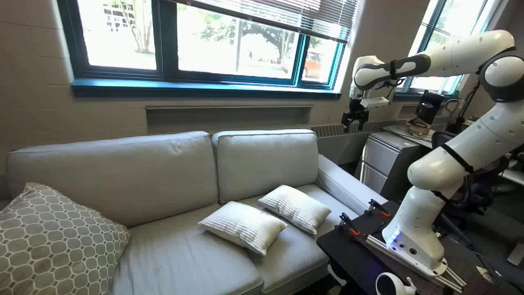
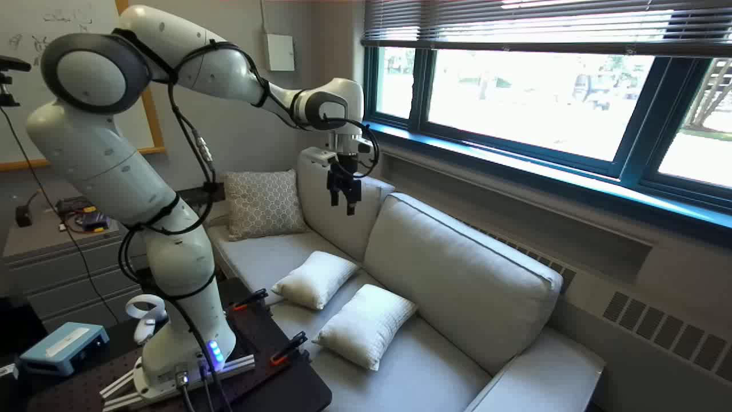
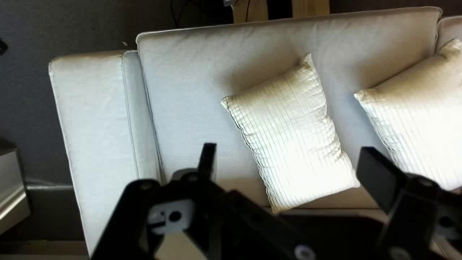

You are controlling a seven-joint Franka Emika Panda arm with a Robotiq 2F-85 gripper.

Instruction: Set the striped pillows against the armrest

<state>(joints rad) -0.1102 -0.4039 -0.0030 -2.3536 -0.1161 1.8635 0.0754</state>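
Observation:
Two cream striped pillows lie flat on the sofa seat. The pillow nearer the armrest shows in both exterior views (image 1: 294,208) (image 2: 367,325) and in the wrist view (image 3: 288,126). The second pillow (image 1: 243,225) (image 2: 314,279) lies beside it, farther from the armrest, and is cut by the frame edge in the wrist view (image 3: 426,119). The beige armrest (image 1: 348,186) (image 2: 543,372) (image 3: 97,119) stands apart from the nearer pillow, with bare seat between. My gripper (image 1: 353,125) (image 2: 342,205) (image 3: 288,155) is open and empty, pointing down, high above the sofa.
A larger lattice-patterned cushion (image 1: 61,237) (image 2: 266,203) leans at the sofa's far end. Tall back cushions (image 1: 266,162) (image 2: 457,280) line the window side. The black robot table (image 1: 348,250) with clamps stands at the sofa's front. A filing cabinet (image 1: 380,157) stands beyond the armrest.

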